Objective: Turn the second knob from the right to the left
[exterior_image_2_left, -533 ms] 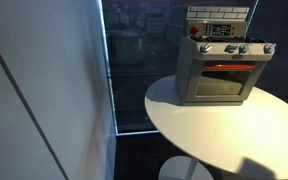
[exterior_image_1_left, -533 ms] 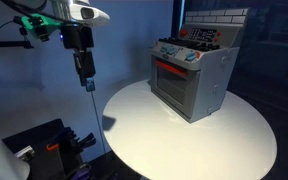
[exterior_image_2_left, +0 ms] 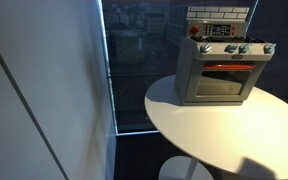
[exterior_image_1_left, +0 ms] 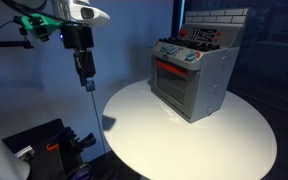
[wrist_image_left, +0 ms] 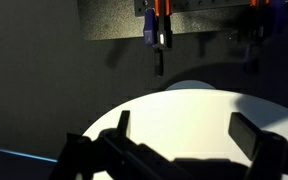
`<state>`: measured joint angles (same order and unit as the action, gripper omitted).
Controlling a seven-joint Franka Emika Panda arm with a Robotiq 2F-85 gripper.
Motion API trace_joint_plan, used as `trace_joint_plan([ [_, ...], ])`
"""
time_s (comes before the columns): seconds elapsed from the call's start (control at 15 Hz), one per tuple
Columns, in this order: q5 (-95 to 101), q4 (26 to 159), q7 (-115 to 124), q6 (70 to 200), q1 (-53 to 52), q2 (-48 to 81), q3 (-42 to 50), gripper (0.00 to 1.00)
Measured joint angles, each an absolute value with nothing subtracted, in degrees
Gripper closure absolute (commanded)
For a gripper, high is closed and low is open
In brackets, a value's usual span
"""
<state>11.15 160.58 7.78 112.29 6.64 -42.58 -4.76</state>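
A grey toy oven (exterior_image_1_left: 192, 78) with a red-handled door stands on the far side of a round white table (exterior_image_1_left: 154, 135); it also shows in an exterior view (exterior_image_2_left: 216, 72). A row of small knobs runs along its top front edge. The second knob from the right (exterior_image_2_left: 243, 49) is small and light blue, and it also shows in an exterior view (exterior_image_1_left: 184, 56). My gripper (exterior_image_1_left: 88, 84) hangs in the air above the table's left edge, well away from the oven. In the wrist view my gripper (wrist_image_left: 184, 128) is open and empty, with only the white table below it.
Black equipment with cables (exterior_image_1_left: 46, 145) sits low beside the table. A dark panel with hanging clamps (wrist_image_left: 159, 25) stands past the table in the wrist view. A window and a pale wall (exterior_image_2_left: 44, 90) lie beside the table, and the table's pedestal base (exterior_image_2_left: 184, 170) shows below it.
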Motion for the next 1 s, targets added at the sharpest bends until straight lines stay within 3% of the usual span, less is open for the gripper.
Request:
trace_joint_plan([
  [1.0,8.81,158.67,9.02,116.25,4.85,-39.5,-4.65,0.0],
])
